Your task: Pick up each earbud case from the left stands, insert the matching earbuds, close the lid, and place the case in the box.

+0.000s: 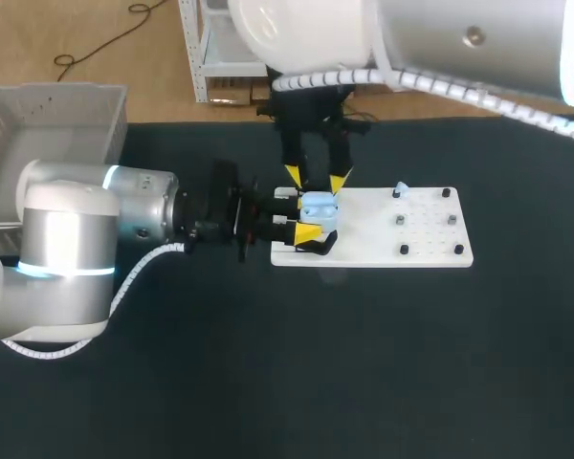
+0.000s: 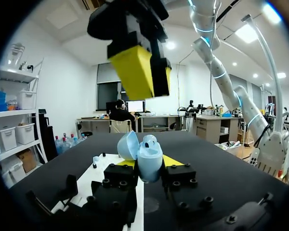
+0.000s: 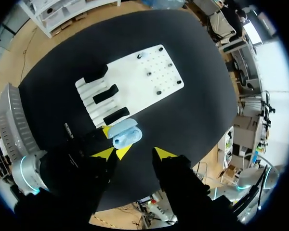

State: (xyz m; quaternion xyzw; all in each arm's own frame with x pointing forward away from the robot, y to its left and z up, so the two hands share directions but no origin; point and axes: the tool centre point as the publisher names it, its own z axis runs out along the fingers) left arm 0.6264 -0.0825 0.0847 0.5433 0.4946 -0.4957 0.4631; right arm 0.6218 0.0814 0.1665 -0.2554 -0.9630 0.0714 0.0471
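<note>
Fig. — I held the open-lidded case (image 1: 320, 206) clamped in the left gripper (image 1: 309, 218) over the board's (image 1: 421, 239) left edge — the right gripper (image 1: 316, 178), fingers spread and empty, hung directly above it, nearer its open top

Our left arm (image 1: 77, 239) comes in over the left edge of the table (image 1: 268, 382) and stretches low and level toward the middle, its fingers pointing toward the right edge. Our left gripper (image 1: 306, 218) clamps the earbud case (image 1: 318, 212) from two sides, with a yellow tip against each. Our right arm (image 1: 440, 48) enters from the far right corner and bends downward. Our right gripper (image 1: 316, 179) hangs just above the left one, with its fingers pointing down and spread apart.
</note>
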